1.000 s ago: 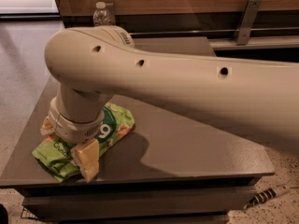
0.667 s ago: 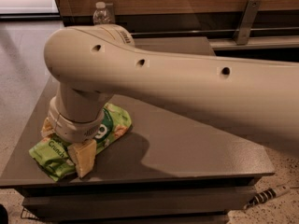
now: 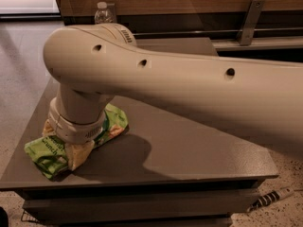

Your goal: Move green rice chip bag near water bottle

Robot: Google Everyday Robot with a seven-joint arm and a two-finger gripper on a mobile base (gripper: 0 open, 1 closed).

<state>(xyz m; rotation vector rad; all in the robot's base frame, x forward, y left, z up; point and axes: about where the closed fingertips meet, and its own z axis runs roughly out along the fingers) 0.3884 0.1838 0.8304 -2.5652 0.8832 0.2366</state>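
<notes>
The green rice chip bag [image 3: 43, 153] lies crinkled on the front left corner of the dark grey table [image 3: 189, 155]. My gripper [image 3: 61, 143] rests at a slant on the bag, and its pale fingers [image 3: 78, 155] clamp the bag's middle. The wrist hides the bag's centre. The water bottle [image 3: 103, 13], clear with a white cap, stands at the table's far left edge. My arm hides most of it, so only its top shows. The bag is well apart from the bottle, towards the front.
My big beige arm [image 3: 199, 89] crosses the view from the right and covers the middle and back of the table. A wooden wall panel with a metal bracket [image 3: 248, 20] runs behind. A striped object [image 3: 272, 197] lies on the floor at the lower right.
The gripper has closed its fingers in place, and the bag has shifted a little to the left. The bottle has not moved.
</notes>
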